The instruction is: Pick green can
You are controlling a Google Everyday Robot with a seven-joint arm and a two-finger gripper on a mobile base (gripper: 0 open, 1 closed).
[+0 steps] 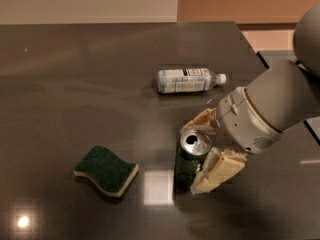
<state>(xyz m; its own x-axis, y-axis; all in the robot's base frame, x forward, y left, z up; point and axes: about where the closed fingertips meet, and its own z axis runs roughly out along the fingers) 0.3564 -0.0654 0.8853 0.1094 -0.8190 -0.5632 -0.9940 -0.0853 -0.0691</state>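
Note:
The green can (pixel 187 163) stands upright on the dark table (pixel 90 84), right of centre, its silver top facing up. My gripper (pixel 190 159) reaches in from the right at can height. Its two cream fingers stand open, one on each side of the can. The far finger (pixel 200 122) is behind the can's top. The near finger (pixel 216 171) lies against or just in front of the can's right side and hides part of it. The can rests on the table.
A green sponge (pixel 106 170) with a yellow base lies to the can's left. A clear bottle (pixel 186 80) with a white label lies on its side behind the can. The table's right edge (pixel 260 59) runs close behind my arm.

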